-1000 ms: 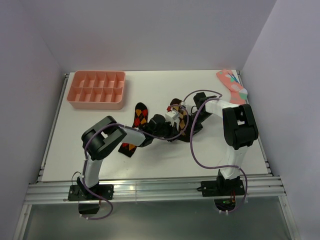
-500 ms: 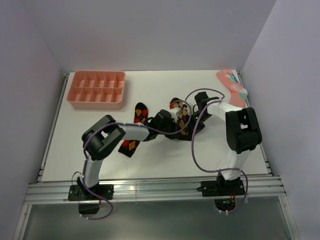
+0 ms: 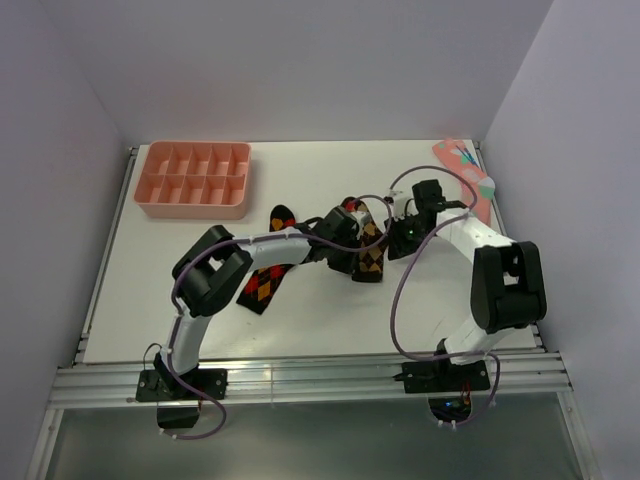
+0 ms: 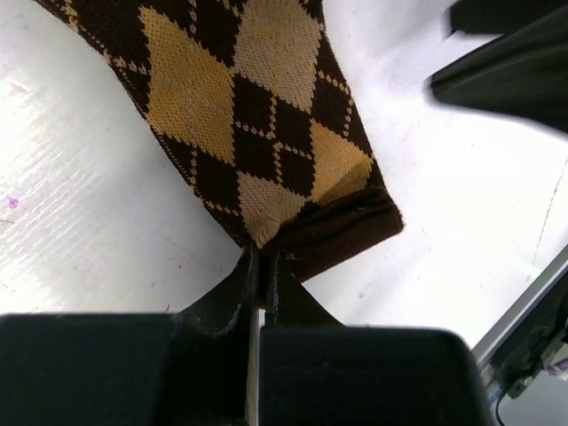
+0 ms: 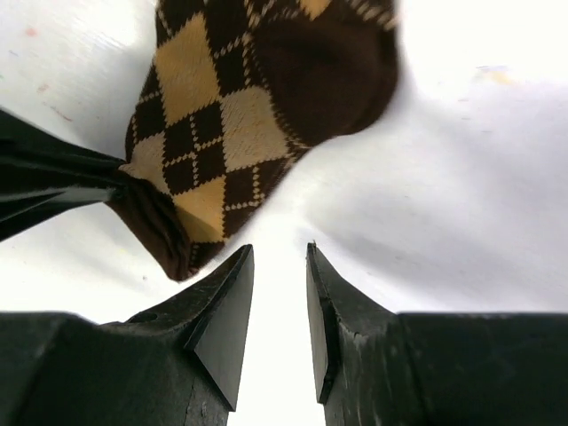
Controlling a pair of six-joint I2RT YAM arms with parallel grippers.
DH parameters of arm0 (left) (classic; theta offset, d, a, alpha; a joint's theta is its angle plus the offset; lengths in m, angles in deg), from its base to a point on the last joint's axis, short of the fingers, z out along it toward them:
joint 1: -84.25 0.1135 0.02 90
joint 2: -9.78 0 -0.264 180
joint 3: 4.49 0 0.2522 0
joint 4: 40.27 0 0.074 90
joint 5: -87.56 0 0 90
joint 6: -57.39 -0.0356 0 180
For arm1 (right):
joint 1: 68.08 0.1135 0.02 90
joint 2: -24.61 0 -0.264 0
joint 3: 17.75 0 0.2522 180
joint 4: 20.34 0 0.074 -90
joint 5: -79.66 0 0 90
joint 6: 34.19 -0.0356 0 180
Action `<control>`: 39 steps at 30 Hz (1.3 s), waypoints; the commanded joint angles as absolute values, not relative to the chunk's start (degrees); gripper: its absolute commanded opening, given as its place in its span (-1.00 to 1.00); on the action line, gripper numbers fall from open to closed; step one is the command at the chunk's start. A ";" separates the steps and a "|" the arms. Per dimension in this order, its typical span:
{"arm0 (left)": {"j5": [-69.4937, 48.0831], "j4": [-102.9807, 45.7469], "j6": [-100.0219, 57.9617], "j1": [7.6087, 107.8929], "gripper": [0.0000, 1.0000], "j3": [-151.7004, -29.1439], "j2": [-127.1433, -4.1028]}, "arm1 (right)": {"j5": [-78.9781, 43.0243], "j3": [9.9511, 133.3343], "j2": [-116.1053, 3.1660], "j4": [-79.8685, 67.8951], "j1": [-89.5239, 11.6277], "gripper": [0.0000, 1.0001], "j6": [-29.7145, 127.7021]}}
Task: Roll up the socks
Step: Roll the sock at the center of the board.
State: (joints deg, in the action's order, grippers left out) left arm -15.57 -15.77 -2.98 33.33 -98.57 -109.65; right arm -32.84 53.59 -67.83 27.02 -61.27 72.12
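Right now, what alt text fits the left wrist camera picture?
The black left gripper is shut, pinching the cuff corner of a dark brown knitted argyle sock with tan and beige diamonds, lying on a white table.

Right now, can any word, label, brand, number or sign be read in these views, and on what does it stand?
None can be read. The tan-diamond sock, red-diamond sock, pink sock and tray show only patterns or plain surfaces, no text.

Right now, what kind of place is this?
Probably a robot test booth: left arm and right arm bolted to a metal rail, a white table boxed in by blank walls, a pink sorting tray.
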 commanded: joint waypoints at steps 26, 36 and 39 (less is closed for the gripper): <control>-26.00 9.87 -7.74 37.14 -0.99 -113.35 -116.78 | -41.55 35.30 -44.83 17.94 -47.35 -0.27 97.91; -26.61 9.52 -7.30 37.14 -0.99 -113.09 -116.96 | -34.77 33.98 -47.37 14.07 -39.08 -0.31 97.73; -26.96 9.26 -7.30 37.05 -0.99 -112.91 -117.04 | -33.45 33.98 -48.77 13.46 -37.67 -0.31 97.47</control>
State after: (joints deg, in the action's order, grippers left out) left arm -26.69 8.43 -6.41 37.31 -111.86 -115.66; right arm -35.70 34.82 -47.42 16.01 -39.63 96.39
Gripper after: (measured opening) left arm 0.039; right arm 0.347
